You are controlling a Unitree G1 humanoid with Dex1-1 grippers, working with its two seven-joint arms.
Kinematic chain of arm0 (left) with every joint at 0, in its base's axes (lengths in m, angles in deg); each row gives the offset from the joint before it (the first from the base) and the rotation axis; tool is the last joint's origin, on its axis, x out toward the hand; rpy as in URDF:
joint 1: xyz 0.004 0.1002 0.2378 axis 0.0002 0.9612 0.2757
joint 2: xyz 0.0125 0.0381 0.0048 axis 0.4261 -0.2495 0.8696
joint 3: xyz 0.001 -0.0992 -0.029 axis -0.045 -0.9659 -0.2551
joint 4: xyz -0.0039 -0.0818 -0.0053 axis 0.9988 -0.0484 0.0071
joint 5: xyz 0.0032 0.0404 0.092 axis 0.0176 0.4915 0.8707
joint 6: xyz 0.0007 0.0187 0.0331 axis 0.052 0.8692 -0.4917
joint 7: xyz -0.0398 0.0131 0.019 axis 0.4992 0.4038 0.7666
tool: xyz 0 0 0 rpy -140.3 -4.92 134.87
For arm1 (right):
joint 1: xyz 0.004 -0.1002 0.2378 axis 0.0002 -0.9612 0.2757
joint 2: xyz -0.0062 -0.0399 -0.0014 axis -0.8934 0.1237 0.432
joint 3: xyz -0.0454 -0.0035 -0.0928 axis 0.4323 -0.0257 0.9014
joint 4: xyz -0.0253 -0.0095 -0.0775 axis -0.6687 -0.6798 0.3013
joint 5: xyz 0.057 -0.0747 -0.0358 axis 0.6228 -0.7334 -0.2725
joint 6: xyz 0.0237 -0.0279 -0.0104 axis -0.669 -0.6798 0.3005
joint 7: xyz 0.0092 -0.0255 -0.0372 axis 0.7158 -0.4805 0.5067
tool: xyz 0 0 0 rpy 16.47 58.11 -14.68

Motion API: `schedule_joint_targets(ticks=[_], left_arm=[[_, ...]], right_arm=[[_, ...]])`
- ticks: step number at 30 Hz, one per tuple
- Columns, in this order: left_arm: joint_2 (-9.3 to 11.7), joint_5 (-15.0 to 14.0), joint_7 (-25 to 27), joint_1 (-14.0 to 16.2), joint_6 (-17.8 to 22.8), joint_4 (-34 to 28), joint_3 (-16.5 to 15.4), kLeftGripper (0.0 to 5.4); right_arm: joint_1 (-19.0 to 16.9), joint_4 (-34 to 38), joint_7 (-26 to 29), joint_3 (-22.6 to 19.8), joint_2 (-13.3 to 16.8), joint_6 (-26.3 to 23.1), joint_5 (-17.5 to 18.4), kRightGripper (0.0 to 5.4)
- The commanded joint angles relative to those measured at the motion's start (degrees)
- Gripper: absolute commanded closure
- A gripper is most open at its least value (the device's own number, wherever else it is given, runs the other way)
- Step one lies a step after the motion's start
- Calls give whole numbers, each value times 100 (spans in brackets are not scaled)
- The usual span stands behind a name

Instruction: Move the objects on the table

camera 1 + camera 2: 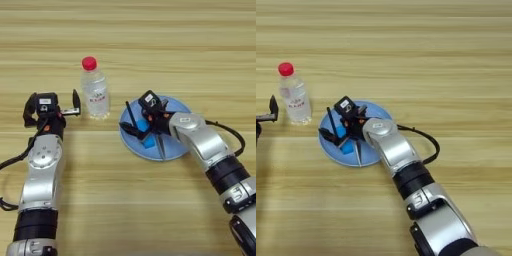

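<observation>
The right claw (134,121), fingers spread, reaches into the blue plate (176,147) holding a blue block (146,140).

From my head camera both eyes look steeply down on the table (150,30), fairly near. The left reaches further left, the right further right; they share its middle.

One water bottle (95,93) with a red cap stands on the table (150,40). One blue plate (174,147) lies there too, and on it sits one blue block (145,141) (partly hidden). Two robot arms reach in, each with one gripper: the left gripper (75,107) and the right gripper (131,122).
</observation>
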Motion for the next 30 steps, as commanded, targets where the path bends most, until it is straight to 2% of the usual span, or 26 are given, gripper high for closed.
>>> schedule_joint_targets(ticks=[1, 13, 30], left_arm=[[14, 21, -24, 46, 98, -84, 8, 5], [24, 18, -16, 54, 94, -89, 4, 5], [26, 22, -17, 59, 116, -102, 7, 5]], right_arm=[[101, -111, 27, -42, 7, 20, -55, 0], [75, -285, 30, -68, 84, 132, -133, 0], [94, -744, 182, -40, -31, 517, -199, 0]])
